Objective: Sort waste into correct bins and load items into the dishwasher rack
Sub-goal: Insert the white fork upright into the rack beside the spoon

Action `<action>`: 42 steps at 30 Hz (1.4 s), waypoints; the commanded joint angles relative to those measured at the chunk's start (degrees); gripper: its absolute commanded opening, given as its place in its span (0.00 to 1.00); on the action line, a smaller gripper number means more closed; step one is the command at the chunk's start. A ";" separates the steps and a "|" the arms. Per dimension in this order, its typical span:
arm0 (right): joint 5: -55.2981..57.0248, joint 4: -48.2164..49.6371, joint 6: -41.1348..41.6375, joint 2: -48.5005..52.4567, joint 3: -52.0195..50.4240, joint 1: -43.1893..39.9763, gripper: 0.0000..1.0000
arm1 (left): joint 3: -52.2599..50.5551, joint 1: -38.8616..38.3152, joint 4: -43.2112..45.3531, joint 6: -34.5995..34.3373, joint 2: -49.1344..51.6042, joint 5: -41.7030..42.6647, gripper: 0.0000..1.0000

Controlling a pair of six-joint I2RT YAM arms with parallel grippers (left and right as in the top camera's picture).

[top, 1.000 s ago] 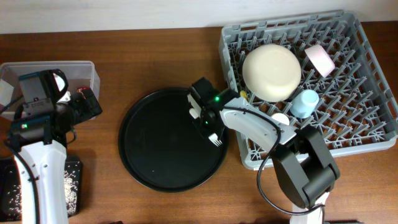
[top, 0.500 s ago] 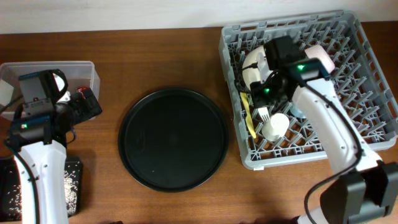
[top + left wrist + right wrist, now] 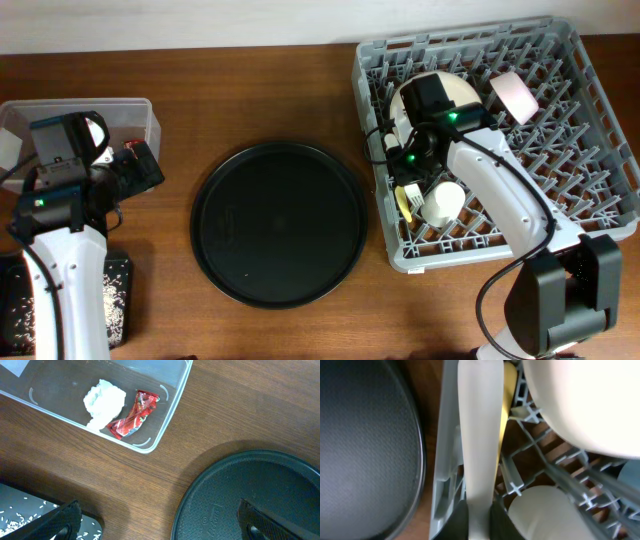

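**A:** What had changed in that last second?

**B:** The right gripper [image 3: 409, 183] had carried the fork [image 3: 408, 199] away from the round black tray [image 3: 250, 240], just left of the rack [image 3: 590, 130]. It had swung in over the rack, then settled at the rack's front-left corner.

**A:** And its hold?

**B:** Its fingers were nearly together, pinching the pale handle. From the wrist camera, the handle ran along the inside of the rack's left wall. The tines sat just beside the white cup [image 3: 443, 203], in front of the cream bowl [image 3: 465, 100]. A yellow piece of cutlery [image 3: 509, 380] lay behind the handle.

**A:** The other arm?

**B:** The left gripper [image 3: 161, 520] had not stirred. It hung well left of the rack, spread wide, with nothing in it. The paper wad [image 3: 105, 402] and red wrapper [image 3: 134, 414] lay in the clear tub [image 3: 172, 410], and the rice [image 3: 112, 300] in the shallow tray [image 3: 122, 268].

**A:** So?

**B:** I judged the waste sorted and loading nearly done. The fork only needed letting go.
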 commanded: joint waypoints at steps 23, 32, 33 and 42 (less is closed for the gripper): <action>-7.15 -4.31 18.93 -6.56 -13.64 5.62 0.04 | 0.48 0.09 -0.04 0.28 -0.46 -0.02 0.99; 0.59 -1.95 20.02 -6.62 -11.15 5.38 0.05 | 0.48 0.09 -0.04 0.28 -0.46 -0.02 0.99; 7.56 -4.50 21.07 -6.69 -7.61 4.98 0.05 | 0.48 0.09 -0.04 0.28 -0.46 0.00 0.99; 12.70 -26.80 22.71 -36.50 14.71 3.63 0.12 | 0.48 0.09 -0.04 0.28 -0.46 -0.02 0.99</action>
